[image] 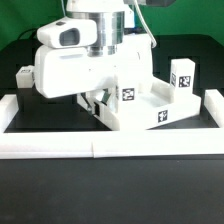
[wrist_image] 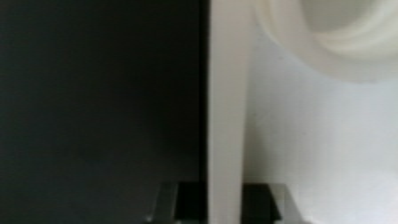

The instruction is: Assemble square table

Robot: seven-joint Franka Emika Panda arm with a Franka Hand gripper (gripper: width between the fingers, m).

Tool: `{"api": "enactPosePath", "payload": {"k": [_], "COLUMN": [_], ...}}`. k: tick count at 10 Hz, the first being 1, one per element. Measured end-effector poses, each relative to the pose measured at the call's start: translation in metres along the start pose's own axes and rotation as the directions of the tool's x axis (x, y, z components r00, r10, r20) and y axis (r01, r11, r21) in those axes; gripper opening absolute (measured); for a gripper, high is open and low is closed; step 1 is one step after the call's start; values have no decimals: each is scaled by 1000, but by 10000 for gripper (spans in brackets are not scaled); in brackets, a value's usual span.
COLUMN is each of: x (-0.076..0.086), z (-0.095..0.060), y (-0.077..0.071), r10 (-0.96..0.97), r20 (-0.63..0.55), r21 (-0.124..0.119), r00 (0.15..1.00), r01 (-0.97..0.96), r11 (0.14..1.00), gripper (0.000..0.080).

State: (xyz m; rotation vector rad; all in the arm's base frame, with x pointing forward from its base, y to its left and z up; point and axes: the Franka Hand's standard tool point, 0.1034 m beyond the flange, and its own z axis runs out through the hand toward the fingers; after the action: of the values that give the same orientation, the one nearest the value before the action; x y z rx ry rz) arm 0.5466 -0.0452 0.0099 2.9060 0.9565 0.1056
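The white tabletop [image: 150,112] lies near the middle of the table, with square tags on its side faces. My gripper [image: 93,101] comes down at the middle of its side on the exterior view's left. In the wrist view the gripper [wrist_image: 224,202] is shut on the tabletop's thin white edge [wrist_image: 226,100], with a dark finger [wrist_image: 187,202] on each side. A round recess [wrist_image: 338,40] shows in the panel's face beside that edge. One white leg [image: 182,75] stands upright at the tabletop's far right corner. Another leg [image: 22,78] lies at the far left, apart from the gripper.
A long low white border wall [image: 100,146] runs along the front, with side pieces at the left [image: 8,108] and right [image: 213,105]. The surface is black cloth. The arm's bulky white body [image: 85,60] hides the area behind the gripper.
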Motion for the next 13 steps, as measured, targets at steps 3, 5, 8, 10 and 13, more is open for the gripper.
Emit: {"api": "enactPosePath", "payload": {"k": [3,5,8,10,13], "x": [13,12,29,54,58], "z": [-2,-2,-1,-3,-4], "y": [-5,-2,-11,-25,-26], "r10": [-233,-397,-577,-646,-778], "r20": [-31,-10,5,3,21], "r21": [-63,-73,-101,-96,-105], "r00": [972,918,817,763,628], "r01": [230,395,574,644,775], "r11": [971,916,812,759,623], "gripper": [64,64,68,69,69]}}
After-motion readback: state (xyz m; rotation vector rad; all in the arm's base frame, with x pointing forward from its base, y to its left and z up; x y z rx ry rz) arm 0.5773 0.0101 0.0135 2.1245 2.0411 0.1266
